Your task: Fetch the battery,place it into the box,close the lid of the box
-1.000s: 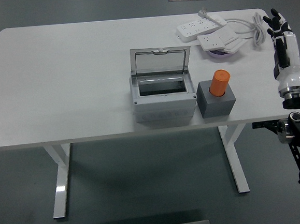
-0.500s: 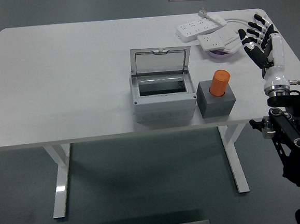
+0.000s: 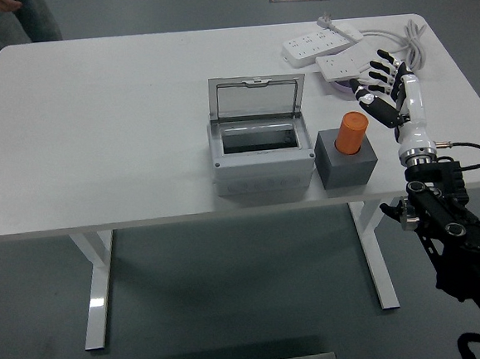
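Since half a second ago the right hand [image 3: 385, 85] has swung in leftward over the table [image 3: 94, 116], and it now hovers just to the right of the battery [image 3: 353, 132], close but apart from it. Its fingers [image 3: 370, 99] are spread wide and hold nothing. A person [image 3: 11, 19] has also come into view at the far left corner, standing back from the table with nothing in hand.

The orange battery stands upright in its grey holder [image 3: 346, 159], which sits just beside the box [image 3: 262, 157] on its right. The box is open, its clear lid [image 3: 256, 99] tipped up at the back, so neither placing nor closing has been done. The left arm is not in view.

The likely trouble is in the grasp. The battery is smooth and round, and only its upper part stands clear of the holder; fingers closing off-centre could tip it or drag the holder along (the holder looks light enough to slide). Behind the hand lie power strips [image 3: 322, 42] and a cable [image 3: 408, 46], which a wide sweep could snag. Carrying the battery across, a low path could knock the box's near wall or bump the raised lid shut too soon.
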`<state>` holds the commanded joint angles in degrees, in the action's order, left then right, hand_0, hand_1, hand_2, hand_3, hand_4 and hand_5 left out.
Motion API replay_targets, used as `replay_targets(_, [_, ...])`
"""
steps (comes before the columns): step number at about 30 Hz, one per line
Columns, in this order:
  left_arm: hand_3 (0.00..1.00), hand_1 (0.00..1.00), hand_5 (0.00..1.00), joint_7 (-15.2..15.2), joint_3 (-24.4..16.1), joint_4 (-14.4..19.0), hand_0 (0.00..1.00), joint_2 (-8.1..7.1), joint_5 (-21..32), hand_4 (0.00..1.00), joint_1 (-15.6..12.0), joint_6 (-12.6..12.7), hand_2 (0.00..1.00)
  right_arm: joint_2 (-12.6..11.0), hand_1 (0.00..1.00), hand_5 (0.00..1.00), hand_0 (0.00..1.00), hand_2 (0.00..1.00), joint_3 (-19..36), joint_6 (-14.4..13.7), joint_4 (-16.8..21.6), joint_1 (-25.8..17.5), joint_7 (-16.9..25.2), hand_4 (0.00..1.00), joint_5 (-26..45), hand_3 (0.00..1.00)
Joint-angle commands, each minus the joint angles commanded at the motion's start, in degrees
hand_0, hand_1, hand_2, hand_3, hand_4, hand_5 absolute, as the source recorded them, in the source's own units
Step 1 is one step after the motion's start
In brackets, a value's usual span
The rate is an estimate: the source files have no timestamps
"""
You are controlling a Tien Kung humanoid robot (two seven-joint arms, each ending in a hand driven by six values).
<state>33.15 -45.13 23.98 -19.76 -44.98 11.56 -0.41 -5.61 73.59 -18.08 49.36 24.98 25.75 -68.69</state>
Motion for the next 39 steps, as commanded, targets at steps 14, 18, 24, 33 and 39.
replay_targets(14, [0.790, 0.897, 0.494, 0.00, 0.00, -0.01, 0.851, 0.13, -0.03, 0.845, -0.02, 0.03, 0.825, -0.04, 0.801, 0.299, 0.783, 0.797, -3.76, 0.19, 0.73, -1.11, -1.57, 0.865, -1.88, 0.885])
replay_targets(18, [0.789, 0.897, 0.491, 0.03, -0.05, 0.00, 0.850, 0.17, -0.08, 0.842, -0.05, -0.01, 0.825, -0.61, 0.800, 0.299, 0.798, 0.788, -4.57, 0.11, 0.80, -1.65, -1.53, 0.862, -2.10, 0.884])
replay_targets(24, [0.787, 0.897, 0.489, -0.02, -0.16, -0.01, 0.848, 0.18, -0.28, 0.841, 0.12, -0.14, 0.824, -1.09, 0.786, 0.299, 0.782, 0.772, -5.26, 0.02, 0.33, -2.40, -1.23, 0.860, -1.98, 0.865])
replay_targets(33, [0.786, 0.897, 0.487, 0.14, -0.52, 0.03, 0.846, 0.24, -0.87, 0.840, 0.43, -0.36, 0.822, -1.28, 0.782, 0.316, 0.758, 0.763, -6.19, -0.02, -0.40, -2.46, -1.14, 0.867, -1.79, 0.841])
replay_targets(39, [0.786, 0.897, 0.485, 0.28, -0.81, 0.04, 0.846, 0.37, -1.38, 0.839, 0.69, -0.54, 0.822, -1.33, 0.784, 0.350, 0.750, 0.765, -7.08, 0.06, -1.28, -2.28, -0.99, 0.882, -1.32, 0.837])
